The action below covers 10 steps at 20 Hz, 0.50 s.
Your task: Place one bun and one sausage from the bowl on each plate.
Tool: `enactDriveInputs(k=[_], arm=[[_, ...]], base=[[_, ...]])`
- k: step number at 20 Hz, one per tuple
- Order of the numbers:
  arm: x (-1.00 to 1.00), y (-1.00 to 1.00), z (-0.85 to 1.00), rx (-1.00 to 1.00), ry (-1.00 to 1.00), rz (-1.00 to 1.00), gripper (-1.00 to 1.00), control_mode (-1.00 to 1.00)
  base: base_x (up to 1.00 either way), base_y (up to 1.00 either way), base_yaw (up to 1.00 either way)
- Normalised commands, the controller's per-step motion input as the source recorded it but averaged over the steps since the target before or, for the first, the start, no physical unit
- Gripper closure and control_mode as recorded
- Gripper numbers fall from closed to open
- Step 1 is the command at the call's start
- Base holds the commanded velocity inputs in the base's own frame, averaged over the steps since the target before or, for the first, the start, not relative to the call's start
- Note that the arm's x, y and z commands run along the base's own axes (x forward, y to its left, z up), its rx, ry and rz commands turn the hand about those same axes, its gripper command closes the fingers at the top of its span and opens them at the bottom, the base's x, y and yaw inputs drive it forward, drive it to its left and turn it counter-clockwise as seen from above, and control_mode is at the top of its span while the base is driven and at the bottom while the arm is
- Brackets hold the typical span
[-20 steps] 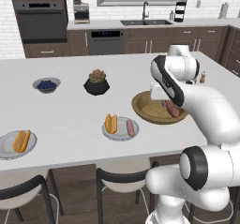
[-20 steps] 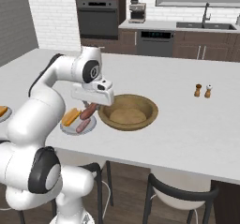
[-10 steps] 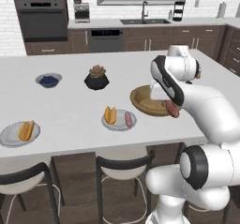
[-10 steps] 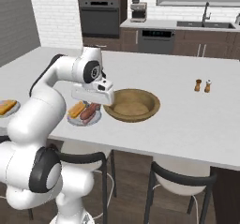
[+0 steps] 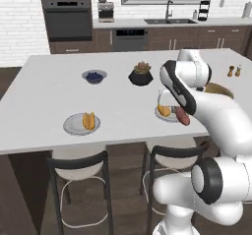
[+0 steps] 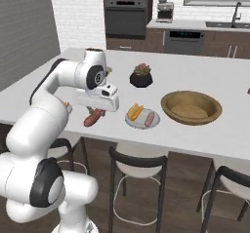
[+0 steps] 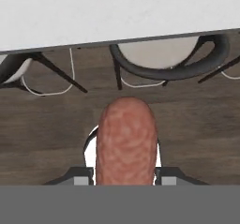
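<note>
My gripper (image 6: 97, 112) is shut on a pinkish-red sausage (image 6: 94, 117), held just above the counter left of the nearer plate (image 6: 141, 126). That plate carries a bun (image 6: 134, 112) and another sausage (image 6: 149, 119). In the hand view the held sausage (image 7: 125, 141) stands between the fingertips, with the counter's front edge above it. The far left plate (image 5: 74, 126) holds one bun (image 5: 88, 120). From the left base, the held sausage (image 5: 182, 116) hangs beside the arm-hidden plate (image 5: 160, 114). The golden-brown bowl (image 6: 171, 105) looks bare inside.
A black plant pot (image 6: 141, 76) and a small grey bowl of blue berries (image 5: 94, 76) stand further back on the counter. Salt and pepper shakers (image 5: 234, 71) sit at the far right. Stools (image 7: 168, 59) stand under the counter's front edge.
The base has driven left, so both base views shifted. The gripper has carried the sausage from above the bowl past the nearer plate to its left side.
</note>
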Motion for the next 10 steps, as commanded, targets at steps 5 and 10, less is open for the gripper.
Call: enactDriveInputs(k=[5, 10], arm=[[0.0, 0.0, 0.0, 0.0, 0.0, 0.0, 1.0, 1.0], [0.0, 0.0, 0.0, 0.0, 0.0, 0.0, 1.0, 1.0]], base=[[0.0, 1.0, 0.0], [0.0, 0.99, 0.0]])
